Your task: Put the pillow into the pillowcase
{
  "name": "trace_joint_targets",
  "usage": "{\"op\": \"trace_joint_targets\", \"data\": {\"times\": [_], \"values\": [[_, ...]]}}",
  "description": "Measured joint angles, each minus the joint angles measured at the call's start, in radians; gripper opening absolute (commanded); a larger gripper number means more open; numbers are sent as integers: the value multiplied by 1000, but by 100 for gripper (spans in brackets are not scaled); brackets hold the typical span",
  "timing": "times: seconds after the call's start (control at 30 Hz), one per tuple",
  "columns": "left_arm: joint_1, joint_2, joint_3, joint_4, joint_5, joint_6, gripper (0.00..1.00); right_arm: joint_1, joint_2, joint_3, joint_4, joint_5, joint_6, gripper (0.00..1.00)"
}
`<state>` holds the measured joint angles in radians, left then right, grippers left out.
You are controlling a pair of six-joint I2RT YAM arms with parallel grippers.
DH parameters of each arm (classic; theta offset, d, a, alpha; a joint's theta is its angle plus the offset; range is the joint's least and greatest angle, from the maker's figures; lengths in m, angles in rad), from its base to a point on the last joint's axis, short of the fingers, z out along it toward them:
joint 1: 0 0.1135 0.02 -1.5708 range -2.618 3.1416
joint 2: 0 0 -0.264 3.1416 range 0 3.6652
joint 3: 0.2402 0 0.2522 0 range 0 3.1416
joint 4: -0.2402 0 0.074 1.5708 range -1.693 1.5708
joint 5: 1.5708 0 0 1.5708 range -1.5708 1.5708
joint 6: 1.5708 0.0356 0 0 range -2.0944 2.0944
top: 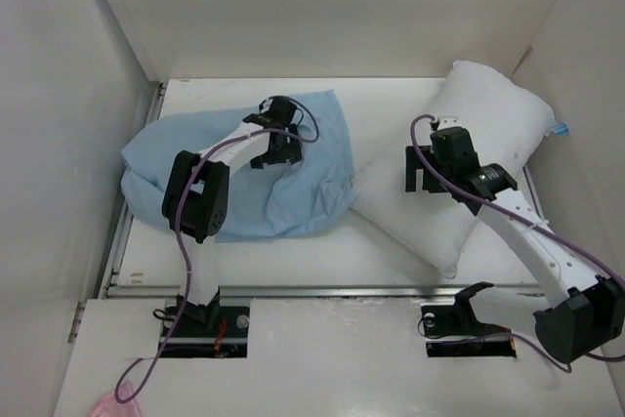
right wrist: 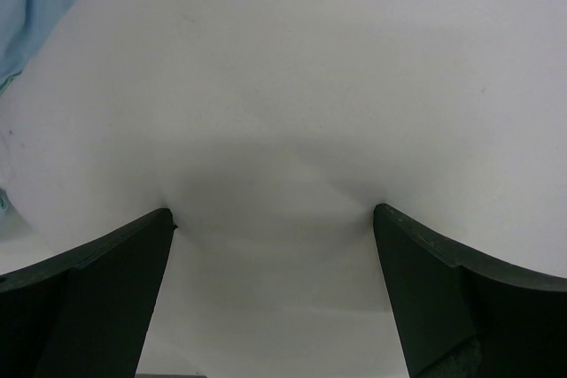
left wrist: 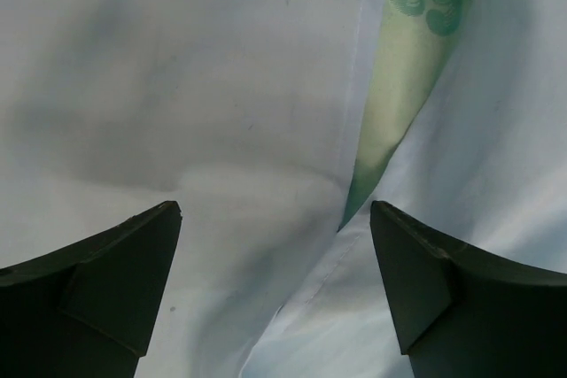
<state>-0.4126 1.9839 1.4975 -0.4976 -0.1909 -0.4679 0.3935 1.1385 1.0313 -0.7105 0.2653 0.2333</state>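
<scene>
White walls close a white bench (top: 293, 266) on three sides. On its left side lies the pillowcase (top: 249, 197), light blue and crumpled. My left tool (top: 277, 150) hangs over it with fingers apart, and a mint-green lining (left wrist: 399, 104) shows just ahead of them. The pillow (top: 493, 109) lies to the right, its long axis running from the near middle to the far right corner, its left corner touching the pillowcase. My right tool (top: 422, 171), the nearer one, stands wide apart on its top. The mouth probably faces the pillow, but folds hide it.
</scene>
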Motion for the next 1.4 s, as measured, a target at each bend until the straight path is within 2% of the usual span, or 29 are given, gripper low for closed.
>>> {"op": "trace_joint_targets", "data": {"times": [0.27, 0.3, 0.37, 0.4, 0.43, 0.5, 0.53, 0.63, 0.67, 0.7, 0.73, 0.77, 0.8, 0.93, 1.13, 1.4], "values": [[-15, 2, -61, -48, -65, -5, 79, -23, 2, 0, 24, -1, 38, 100], [-19, 3, -70, -56, -69, -5, 76, -26, 2, 0, 26, -2, 41, 100], [-29, 5, -77, -69, -79, -11, 63, -30, 3, 0, 31, -4, 48, 100], [-32, 5, -77, -76, -90, -17, 44, -33, 5, 0, 32, -6, 51, 100], [-35, 6, -77, -85, -103, -24, 34, -35, 6, 0, 33, -8, 54, 100], [-40, 11, -76, -106, -121, -40, 9, -41, 8, -1, 35, -10, 60, 100], [-40, 13, -76, -114, -130, -42, 0, -44, 8, -1, 37, -10, 62, 98], [-40, 14, -73, -145, -157, -59, 0, -48, 11, -5, 46, -10, 72, 72], [-40, 14, -68, -156, -169, -66, 0, -51, 18, -14, 63, -9, 80, 40], [-40, 14, -60, -167, -181, -73, 0, -52, 19, -15, 66, -10, 79, 39], [-40, 11, -48, -177, -192, -80, 0, -53, 27, -21, 77, -9, 79, 30], [-40, 5, -37, -187, -203, -86, 0, -55, 34, -25, 92, -6, 84, 19], [-40, -7, -27, -195, -212, -90, 0, -55, 43, -30, 107, -3, 89, 0], [-39, -117, 2, -214, -240, -95, 0, -58, 40, -51, 166, 27, 116, 0], [-39, -293, 23, -218, -268, -103, 0, -59, -60, -39, 187, 79, 100, 0], [-39, -299, 6, -199, -246, -84, 0, -31, -55, 80, 198, -10, -14, 0]]}}
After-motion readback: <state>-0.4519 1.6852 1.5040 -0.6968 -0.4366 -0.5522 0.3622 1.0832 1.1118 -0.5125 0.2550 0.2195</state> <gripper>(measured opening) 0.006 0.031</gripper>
